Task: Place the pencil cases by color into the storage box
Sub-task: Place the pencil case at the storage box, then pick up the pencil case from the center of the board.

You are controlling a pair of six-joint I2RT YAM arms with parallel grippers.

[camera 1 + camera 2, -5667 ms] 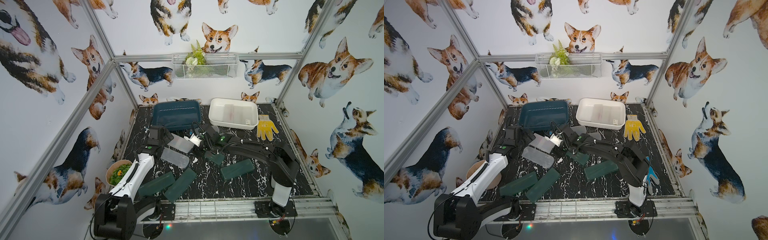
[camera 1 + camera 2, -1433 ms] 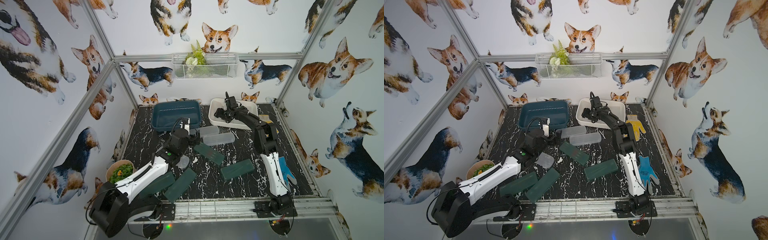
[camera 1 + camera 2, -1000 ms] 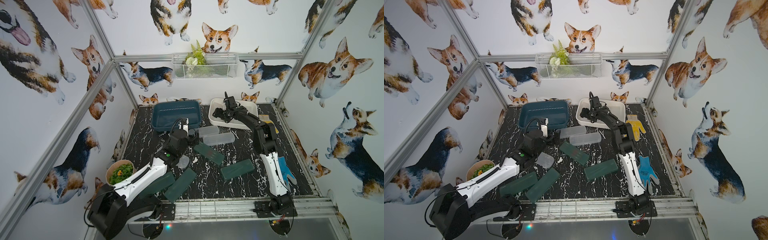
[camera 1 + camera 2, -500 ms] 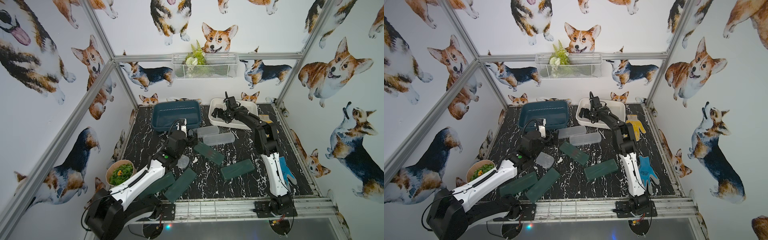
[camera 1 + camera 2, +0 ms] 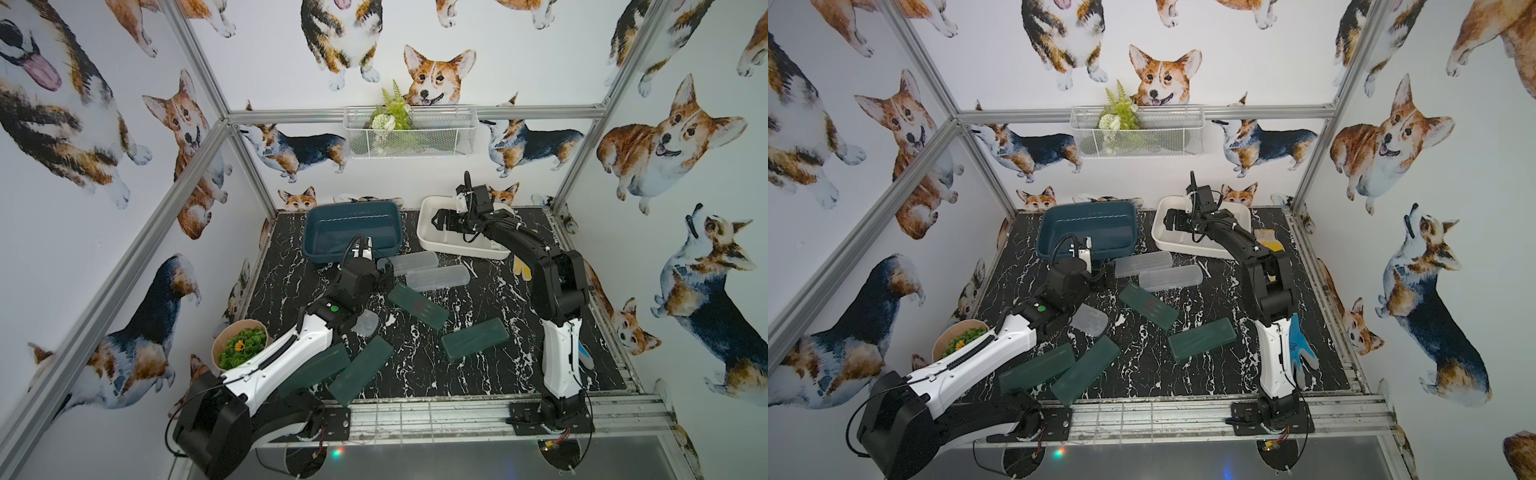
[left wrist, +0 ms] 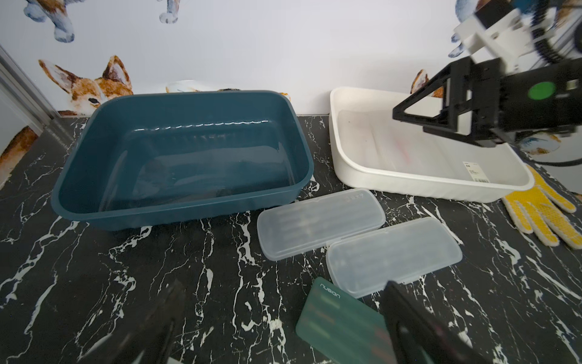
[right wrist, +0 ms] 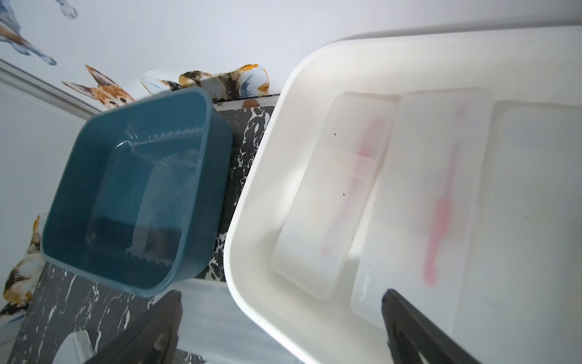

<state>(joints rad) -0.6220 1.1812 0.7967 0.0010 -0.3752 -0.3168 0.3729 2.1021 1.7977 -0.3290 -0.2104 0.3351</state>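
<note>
- Left gripper (image 6: 285,293) is held open and empty, low by green cases (image 5: 417,305) left on the table.
- White cases (image 5: 436,277) are left just past it.
- Right gripper (image 5: 441,218) has just been opened wide over the white box (image 5: 457,249); a case (image 7: 330,195) seems dropped in.

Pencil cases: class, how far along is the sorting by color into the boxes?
Done: at least two frosted cases lie in the white box. In hand: nothing; the right gripper hangs open over that box, the left gripper open over the table. Left: three frosted cases and four green cases on the table; the blue box looks empty.
</note>
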